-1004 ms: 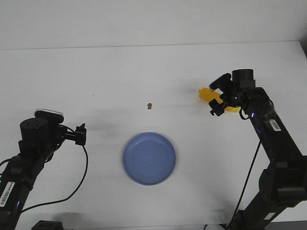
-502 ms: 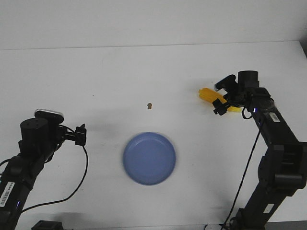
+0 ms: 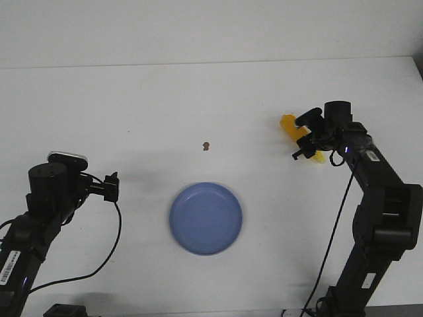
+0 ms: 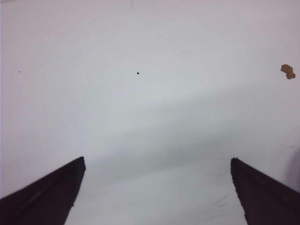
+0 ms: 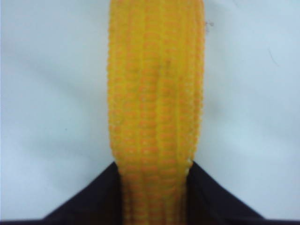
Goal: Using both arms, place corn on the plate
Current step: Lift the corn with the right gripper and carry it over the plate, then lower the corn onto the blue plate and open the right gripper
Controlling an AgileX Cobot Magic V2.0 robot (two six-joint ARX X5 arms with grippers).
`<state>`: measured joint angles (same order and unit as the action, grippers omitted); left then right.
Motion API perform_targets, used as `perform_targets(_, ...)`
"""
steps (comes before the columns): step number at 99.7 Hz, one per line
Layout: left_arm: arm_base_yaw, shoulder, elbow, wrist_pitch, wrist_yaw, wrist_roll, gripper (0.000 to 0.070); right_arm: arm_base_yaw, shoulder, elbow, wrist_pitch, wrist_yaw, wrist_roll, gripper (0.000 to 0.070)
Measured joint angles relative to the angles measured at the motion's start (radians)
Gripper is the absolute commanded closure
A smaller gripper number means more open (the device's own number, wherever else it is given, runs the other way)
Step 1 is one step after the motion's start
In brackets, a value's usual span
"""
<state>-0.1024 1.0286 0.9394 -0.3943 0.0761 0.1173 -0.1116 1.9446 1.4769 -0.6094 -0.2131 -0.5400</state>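
My desk (image 3: 132, 99) is plain white, evenly lit, with soft grey shadows lying on it. A small brown speck (image 3: 207, 145) sits near its middle. Behind its far edge rises a bare pale wall (image 3: 198, 30).

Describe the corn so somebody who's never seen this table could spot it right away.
Start at the blue plate near the front middle of the white table, then look toward the far right. There the right end effector grips the corn, the only bright yellow, bumpy thing; the brown speck is tiny.
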Motion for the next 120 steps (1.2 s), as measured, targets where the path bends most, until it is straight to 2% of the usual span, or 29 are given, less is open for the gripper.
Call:
perform_targets(11, 0.0, 0.0, 0.0, -0.001, 0.0, 0.0, 0.0063, -0.002, -0.001, 0.002, -0.031, -0.058, 0.023, 0.0633)
perform_targets(34, 0.0, 0.0, 0.0, -0.001, 0.0, 0.0, 0.0063, 0.039, -0.093, 0.002, -0.153, -0.259, 0.074, 0.063)
perform_targets(46, 0.0, 0.0, 0.0, -0.001, 0.0, 0.0, 0.0063, 0.131, -0.208, 0.002, -0.224, -0.291, 0.091, 0.0629)
perform_targets(59, 0.0, 0.0, 0.0, -0.001, 0.0, 0.0, 0.0063, 0.272, -0.264, 0.007, -0.275, -0.28, 0.093, 0.0627)
perform_targets(75, 0.0, 0.0, 0.0, -0.001, 0.0, -0.001, 0.0063, 0.455, -0.254, 0.007, -0.314, -0.179, 0.108, 0.0619)
perform_targets(94, 0.0, 0.0, 0.0, -0.001, 0.0, -0.001, 0.0063, 0.632, -0.245, 0.007, -0.363, -0.123, 0.114, 0.0618)
perform_targets(106, 0.0, 0.0, 0.0, -0.001, 0.0, -0.002, 0.0063, 0.695, -0.245, 0.001, -0.367, -0.099, 0.119, 0.0618)
perform_targets(120, 0.0, 0.0, 0.0, -0.001, 0.001, -0.006, 0.0063, 0.704, -0.245, -0.037, -0.34, -0.096, 0.13, 0.0617)
